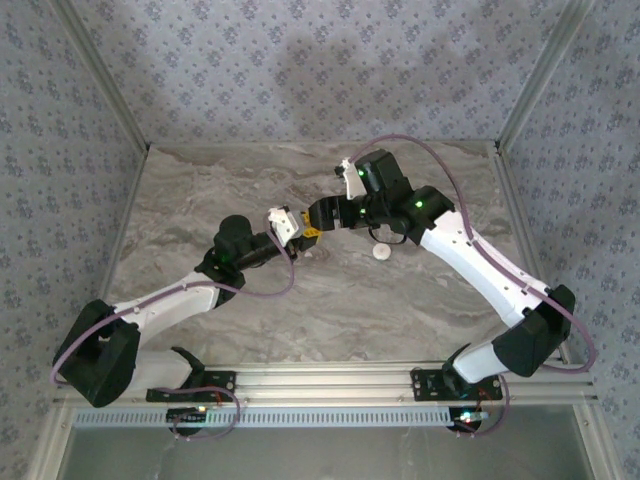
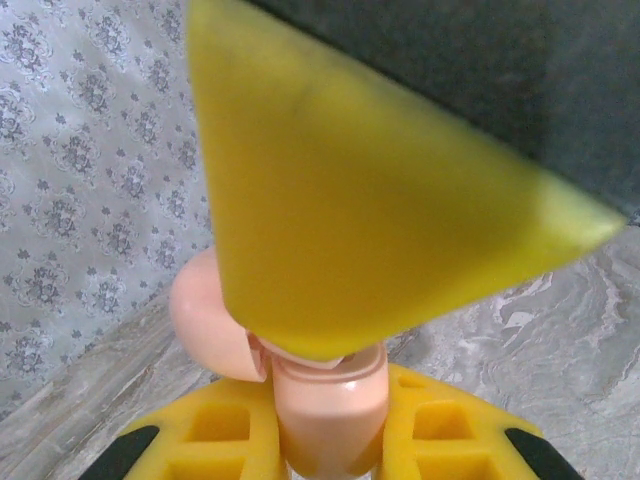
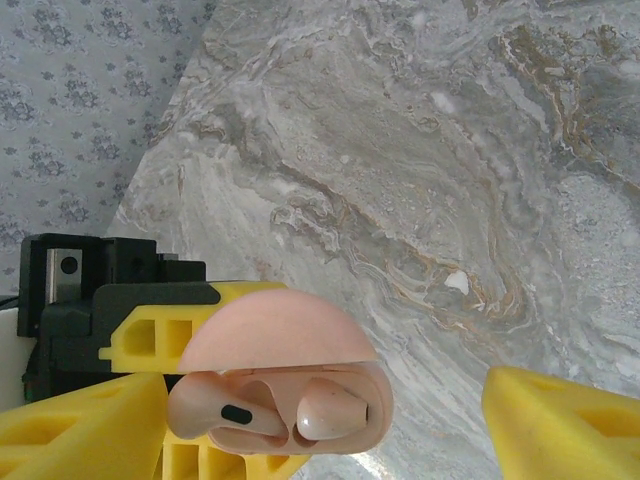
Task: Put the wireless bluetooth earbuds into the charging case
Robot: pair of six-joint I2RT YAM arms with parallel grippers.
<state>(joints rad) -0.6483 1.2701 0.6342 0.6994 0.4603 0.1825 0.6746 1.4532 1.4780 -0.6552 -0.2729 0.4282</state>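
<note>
Top external view first: the left arm (image 1: 170,300) and the right arm (image 1: 480,262) reach in from either side and meet nose to nose over the middle of the marbled tabletop (image 1: 200,190). Just beside the right arm a small white piece (image 1: 381,252) lies on the stone, too small to say what it is.

Over to the left wrist view, and the left claw (image 2: 330,435) is pressed together on the charging case (image 2: 330,400). The salmon-pink body is pinched between its two yellow fingers (image 2: 225,430). The lid (image 2: 205,315) is swung open, out to the left of the picture. A big blurred yellow wedge crowds in right above the case: that's a finger of the right claw, very close to the lens.

Right wrist view now, and this is the good look. The right claw (image 3: 325,390) is spread wide, one yellow fingertip at the lower left, the other well off at the lower right, nothing pinched. The case sits between them, hard by the lower-left fingertip; whether they touch, I can't tell. The lid stands up like a dome over the top. Only the right-hand earbud sits in its well; the one nearer the lower-left fingertip lies askew across the case, its head sticking out past the left edge, and has a dark oval mark. Behind the case sit the left claw's yellow fingers and black body.
</note>
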